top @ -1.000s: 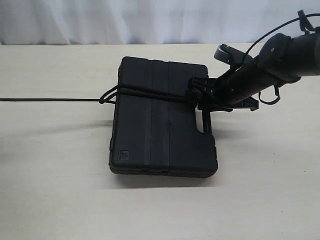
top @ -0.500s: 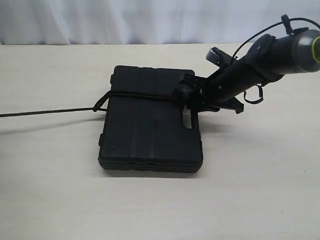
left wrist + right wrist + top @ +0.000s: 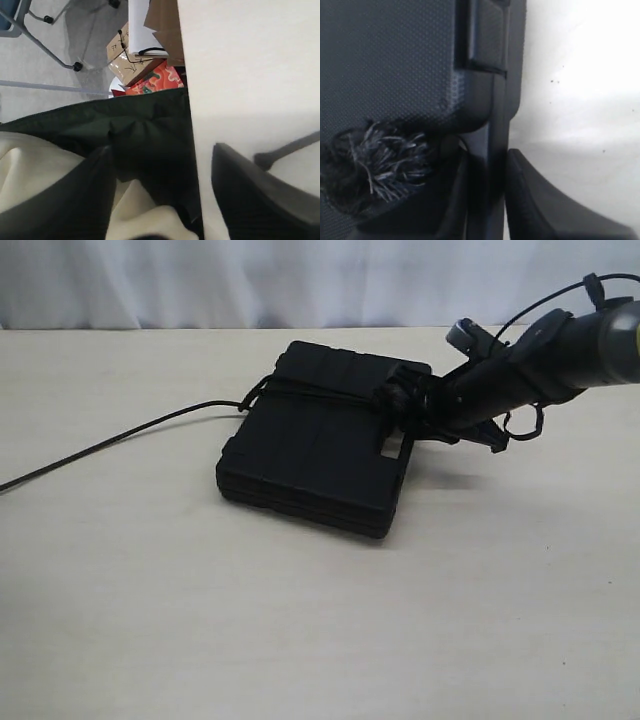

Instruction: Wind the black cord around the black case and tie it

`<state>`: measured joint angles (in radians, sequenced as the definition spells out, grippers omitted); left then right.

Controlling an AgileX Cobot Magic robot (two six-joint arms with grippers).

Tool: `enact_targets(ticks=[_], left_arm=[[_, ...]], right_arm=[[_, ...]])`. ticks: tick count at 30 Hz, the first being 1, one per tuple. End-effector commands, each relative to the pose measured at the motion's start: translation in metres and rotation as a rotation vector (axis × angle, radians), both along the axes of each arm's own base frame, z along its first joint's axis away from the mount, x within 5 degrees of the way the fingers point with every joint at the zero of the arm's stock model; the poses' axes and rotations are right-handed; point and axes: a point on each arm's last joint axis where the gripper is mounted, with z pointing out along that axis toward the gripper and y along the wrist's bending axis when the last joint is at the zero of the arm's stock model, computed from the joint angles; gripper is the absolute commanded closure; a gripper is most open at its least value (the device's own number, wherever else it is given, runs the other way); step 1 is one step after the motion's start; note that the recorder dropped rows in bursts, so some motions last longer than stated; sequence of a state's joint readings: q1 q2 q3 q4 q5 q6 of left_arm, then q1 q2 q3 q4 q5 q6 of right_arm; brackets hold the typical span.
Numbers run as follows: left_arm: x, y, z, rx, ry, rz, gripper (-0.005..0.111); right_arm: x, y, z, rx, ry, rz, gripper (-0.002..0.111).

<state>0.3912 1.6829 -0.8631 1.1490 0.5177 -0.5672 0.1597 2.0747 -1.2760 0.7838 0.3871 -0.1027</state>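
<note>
Case: the black case [image 3: 315, 455] lies shut on the table [image 3: 300, 640], near the middle and turned askew. Its contents cannot be seen.
Cord: the black cord [image 3: 320, 392] loops across the far part of the case, with a knot at the case's left edge. A slack tail runs left over the table and out of view. The frayed end [image 3: 377, 160] rests on the lid near the handle hole.
Right arm: the right pincer [image 3: 402, 408] is clenched on the case's rim at the handle hole.
Left arm: the left pincer [image 3: 162, 170] is released, with nothing between its prongs. It hangs over the table's edge.
Off the table: cardboard boxes [image 3: 150, 50]; what they hold cannot be told.
</note>
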Motion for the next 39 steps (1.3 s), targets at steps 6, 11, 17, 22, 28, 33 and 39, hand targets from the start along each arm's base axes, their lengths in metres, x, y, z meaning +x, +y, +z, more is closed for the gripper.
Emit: enact_targets(ticks=[6, 11, 17, 22, 28, 33, 39], left_arm=[[0.019, -0.035, 0.068, -0.083, -0.296, 0.051, 0.050], [0.020, -0.069, 0.097, -0.176, -0.456, -0.047, 0.050], [0.010, -0.116, 0.126, -0.296, -0.570, -0.132, 0.051], [-0.003, -0.150, 0.145, -0.352, -0.615, -0.227, 0.081], [-0.024, -0.185, 0.153, -0.392, -0.549, -0.337, 0.107], [-0.045, -0.208, 0.137, -0.477, -0.266, -0.409, 0.107], [-0.076, -0.213, 0.126, -0.607, -0.023, -0.376, 0.107]], right_arm=[[-0.001, 0.018, 0.008, -0.071, -0.090, 0.186, 0.104], [-0.005, 0.029, 0.005, -0.073, -0.078, 0.226, 0.104], [-0.008, 0.042, 0.001, -0.032, -0.059, 0.210, 0.085], [-0.014, 0.041, 0.022, -0.072, -0.093, 0.309, 0.045], [-0.041, 0.020, 0.080, -0.360, -0.091, 0.523, 0.047], [-0.082, -0.004, 0.120, -0.537, 0.114, 0.609, 0.099], [-0.141, -0.023, 0.152, -0.569, 0.208, 0.593, 0.104]])
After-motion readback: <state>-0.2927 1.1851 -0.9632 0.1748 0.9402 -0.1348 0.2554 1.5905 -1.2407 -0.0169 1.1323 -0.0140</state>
